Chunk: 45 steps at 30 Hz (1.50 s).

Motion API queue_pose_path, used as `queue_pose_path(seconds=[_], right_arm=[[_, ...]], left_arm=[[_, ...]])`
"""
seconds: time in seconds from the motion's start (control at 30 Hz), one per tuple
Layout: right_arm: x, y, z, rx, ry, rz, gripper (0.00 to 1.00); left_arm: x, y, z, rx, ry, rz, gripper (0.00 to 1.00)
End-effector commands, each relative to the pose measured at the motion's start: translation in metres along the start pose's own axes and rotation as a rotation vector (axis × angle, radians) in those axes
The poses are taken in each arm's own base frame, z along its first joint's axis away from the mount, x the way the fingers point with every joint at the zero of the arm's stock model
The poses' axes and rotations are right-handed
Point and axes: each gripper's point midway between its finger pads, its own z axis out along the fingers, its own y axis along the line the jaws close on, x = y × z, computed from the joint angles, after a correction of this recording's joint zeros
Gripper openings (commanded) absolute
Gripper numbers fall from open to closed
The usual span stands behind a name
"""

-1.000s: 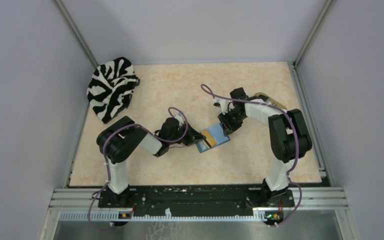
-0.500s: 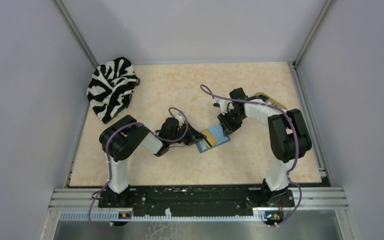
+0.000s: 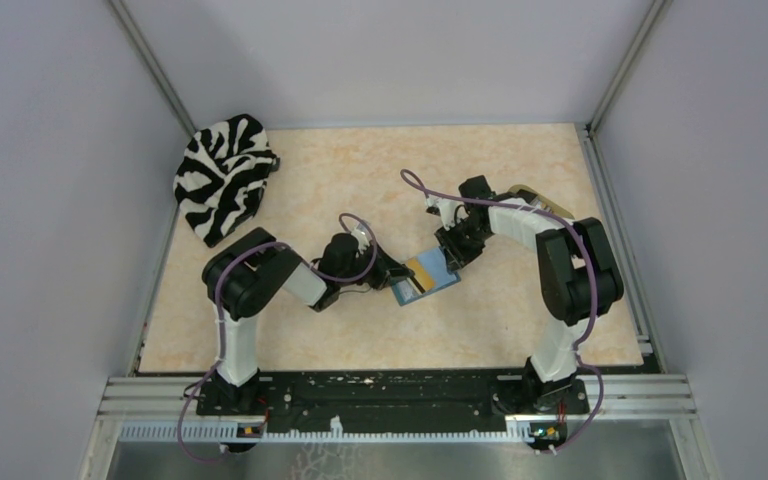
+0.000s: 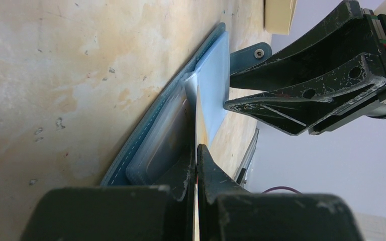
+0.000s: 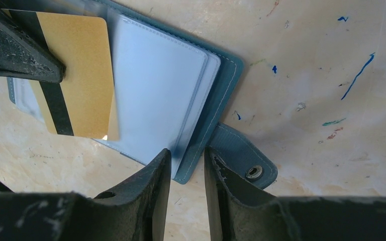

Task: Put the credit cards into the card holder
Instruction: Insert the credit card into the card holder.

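— What of the left gripper?
— It is pressed together on a gold card, held over the pale pockets of the open card holder at mid-frame in the top view.
— And the right gripper?
— It is slightly spread, with its tips down on the holder's edge beside the snap tab.
— Around them?
— A zebra cloth at upper left, and a beige tray mostly hidden behind the right arm.

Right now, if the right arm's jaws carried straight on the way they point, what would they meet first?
The card holder: the right jaws point at its teal edge, just beside the snap tab. They look nearly on it, perhaps touching, though depth is hard to judge.
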Motion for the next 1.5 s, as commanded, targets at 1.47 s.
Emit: queue_pose_path(seconds=[1.47], right_arm=[[-0.021, 0.004, -0.007, -0.008, -0.042, -0.033, 0.32]], left_arm=[[0.01, 0.021, 0.025, -0.057, 0.148, -0.06, 0.0]])
